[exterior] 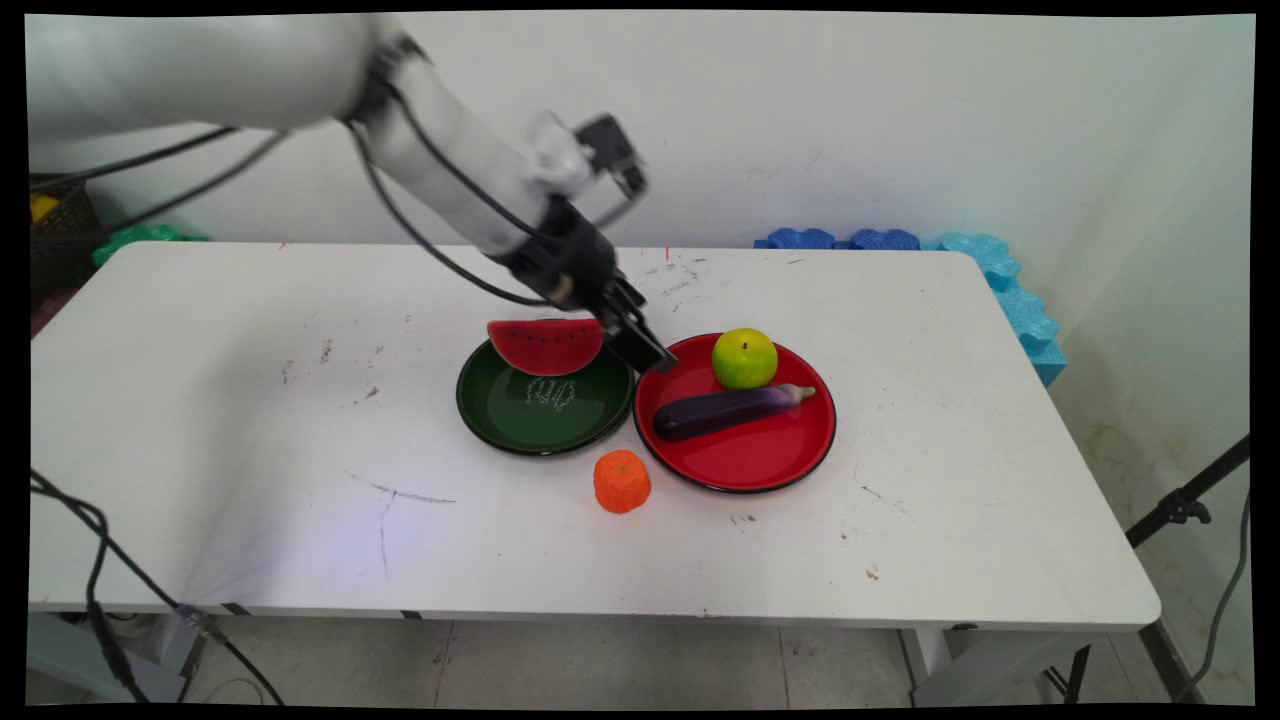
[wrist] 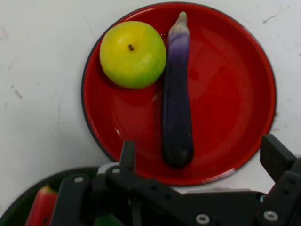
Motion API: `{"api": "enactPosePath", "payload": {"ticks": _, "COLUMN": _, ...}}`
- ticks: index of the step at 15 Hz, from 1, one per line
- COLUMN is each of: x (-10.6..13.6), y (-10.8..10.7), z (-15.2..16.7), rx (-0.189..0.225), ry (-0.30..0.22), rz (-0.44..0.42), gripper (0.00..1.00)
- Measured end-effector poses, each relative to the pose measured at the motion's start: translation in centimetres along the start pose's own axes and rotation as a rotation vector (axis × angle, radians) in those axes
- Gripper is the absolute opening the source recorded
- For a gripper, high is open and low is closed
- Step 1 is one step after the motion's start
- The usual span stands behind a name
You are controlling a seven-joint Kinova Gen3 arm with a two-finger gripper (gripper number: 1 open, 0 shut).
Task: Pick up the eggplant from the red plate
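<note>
Hovering low at centre frame in the main view, black gripper [exterior: 650,355] [wrist: 200,143] over the far-left rim of the red plate [exterior: 760,460] [wrist: 225,94], jaws spread wide and pinching nothing. Sitting just left of it, watermelon slice [exterior: 545,345] [wrist: 41,207], upright at the far edge of the green plate [exterior: 500,435] [wrist: 56,178], outside the fingers in the hand view; whether it touches the gripper, hard to say. Probably staying upright thanks to the dish's sloped wall. Lying flat across the middle of the red plate, purple eggplant [exterior: 725,410] [wrist: 177,103], with the green-yellow apple [exterior: 744,358] [wrist: 132,54] pressed against its stem half, likely kept from rolling by that contact and the raised rim. Standing alone on the white table [exterior: 250,400], just below the gap between the plates, a small orange fruit [exterior: 621,481].

Showing inside the green plate, white script, too fine to read. No other readable labels or brand marks on the fruit or plates.
</note>
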State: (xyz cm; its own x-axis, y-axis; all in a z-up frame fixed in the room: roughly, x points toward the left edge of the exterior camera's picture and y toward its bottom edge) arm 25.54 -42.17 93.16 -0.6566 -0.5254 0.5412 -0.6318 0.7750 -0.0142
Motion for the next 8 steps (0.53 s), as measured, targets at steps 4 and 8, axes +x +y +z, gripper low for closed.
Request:
{"api": "enactPosePath", "payload": {"ticks": 4, "x": 1.8, "y": 0.3, "z": 5.5, "rx": 0.009, "ry": -0.065, "rz": -0.003, "gripper": 1.00}}
{"api": "enactPosePath", "payload": {"ticks": 8, "x": 2.9, "y": 0.6, "z": 9.3, "rx": 0.009, "ry": -0.113, "rz": -0.007, "gripper": 1.00}}
